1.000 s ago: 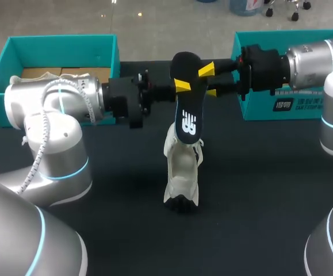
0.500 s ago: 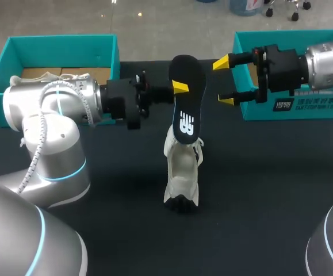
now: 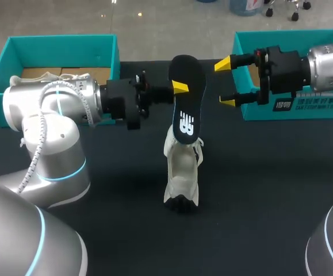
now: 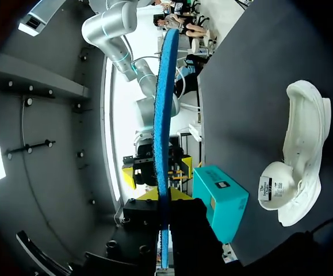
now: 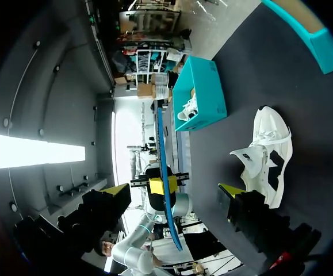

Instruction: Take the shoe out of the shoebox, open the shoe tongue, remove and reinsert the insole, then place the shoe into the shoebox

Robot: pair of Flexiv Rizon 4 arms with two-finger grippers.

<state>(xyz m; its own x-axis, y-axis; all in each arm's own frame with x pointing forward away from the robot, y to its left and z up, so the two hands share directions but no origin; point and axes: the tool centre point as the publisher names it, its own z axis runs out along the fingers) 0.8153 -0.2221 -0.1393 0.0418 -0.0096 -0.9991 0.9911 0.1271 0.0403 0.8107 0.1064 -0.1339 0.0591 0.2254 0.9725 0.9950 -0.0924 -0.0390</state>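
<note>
Head view, nearest first: one white shoe (image 3: pixel 182 172) lies on the dark tabletop (image 3: pixel 270 190), heel toward the camera. Behind it one black insole (image 3: pixel 186 106) stands upright, pinched at its edge by the left fingers (image 3: pixel 180 87), of which only one yellow tip shows here. The right fingers (image 3: pixel 223 63) hang spread wide just beside the insole, touching nothing. Farthest back sit two teal boxes, the left shoebox (image 3: pixel 62 43) and the right box (image 3: pixel 281 106).

The left wrist view shows the insole (image 4: pixel 165 103) edge-on, its underside blue, clamped from both sides. The shoe (image 4: pixel 304 155) lies apart from it on the tabletop. In the right wrist view a second white shoe (image 5: pixel 189 109) sits inside the left shoebox (image 5: pixel 203 86), beyond the insole (image 5: pixel 161 149). The head view gives only a pale scrap there.
</note>
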